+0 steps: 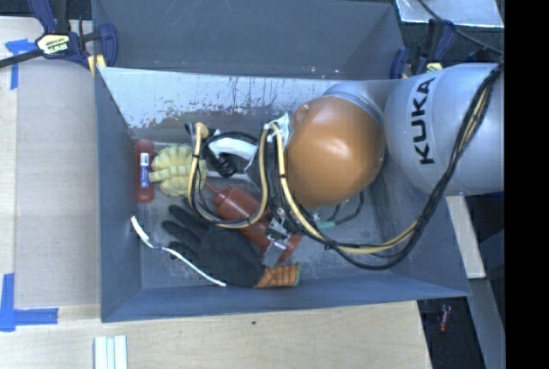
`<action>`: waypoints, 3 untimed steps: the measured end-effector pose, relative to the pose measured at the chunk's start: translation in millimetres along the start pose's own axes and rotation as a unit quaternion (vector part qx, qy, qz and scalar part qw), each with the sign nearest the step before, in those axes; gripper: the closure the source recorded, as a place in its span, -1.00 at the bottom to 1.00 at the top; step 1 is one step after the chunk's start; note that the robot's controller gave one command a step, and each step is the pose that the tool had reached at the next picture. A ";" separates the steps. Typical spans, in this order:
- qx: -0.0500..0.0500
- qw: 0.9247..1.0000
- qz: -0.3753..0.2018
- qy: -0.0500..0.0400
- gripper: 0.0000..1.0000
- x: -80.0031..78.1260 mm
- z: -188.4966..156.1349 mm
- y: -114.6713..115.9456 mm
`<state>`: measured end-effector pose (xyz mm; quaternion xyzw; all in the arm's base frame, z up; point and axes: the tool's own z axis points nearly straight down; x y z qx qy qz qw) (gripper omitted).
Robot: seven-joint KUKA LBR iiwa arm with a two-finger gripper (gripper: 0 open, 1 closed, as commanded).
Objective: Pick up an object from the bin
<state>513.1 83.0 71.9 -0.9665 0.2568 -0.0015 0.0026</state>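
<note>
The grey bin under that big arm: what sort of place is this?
Probably a robotics lab set up for picking trials: a KUKA-marked arm reaches into a grey metal bin of mixed odds and ends, such as a black glove.

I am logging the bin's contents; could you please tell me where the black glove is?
The black glove lies on the floor of the bin at the camera view's lower left, just below the yellow toy bananas, beside a white cord.

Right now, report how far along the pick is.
Reach looks done: the hand sits low in the bin, by the red-brown bottle-like thing and the black glove. In hand: the grasp, though I cannot tell whether anything is gripped. Left: the lift; nothing looks raised off the floor.
</note>
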 end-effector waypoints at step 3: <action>-0.001 0.991 -0.137 -0.006 1.00 -7.3 -29.6 -29.4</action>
